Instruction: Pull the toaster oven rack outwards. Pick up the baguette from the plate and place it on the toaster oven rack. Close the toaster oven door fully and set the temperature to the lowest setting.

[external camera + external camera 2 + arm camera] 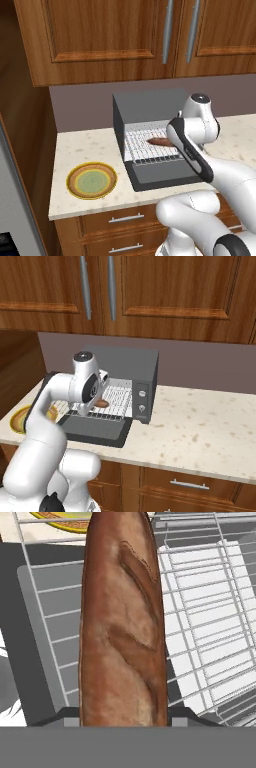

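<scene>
Baguette [122, 622] clamped in gripper [122, 724], jaws part-closed around its middle, long axis running out on both sides of the hand over toaster oven rack [210, 617]; in left base view, loaf [161, 142] lying across the pulled-out rack [150, 145], pointing leftward from the hand; whether resting on the bars or just above, impossible to tell; toaster oven door [162, 175] dropped flat in front, below the rack; plate [92, 180] bare on tabletop [80, 150], well left of toaster oven [145, 107]; likely next: release straight down, then retreat clear of the door.
</scene>
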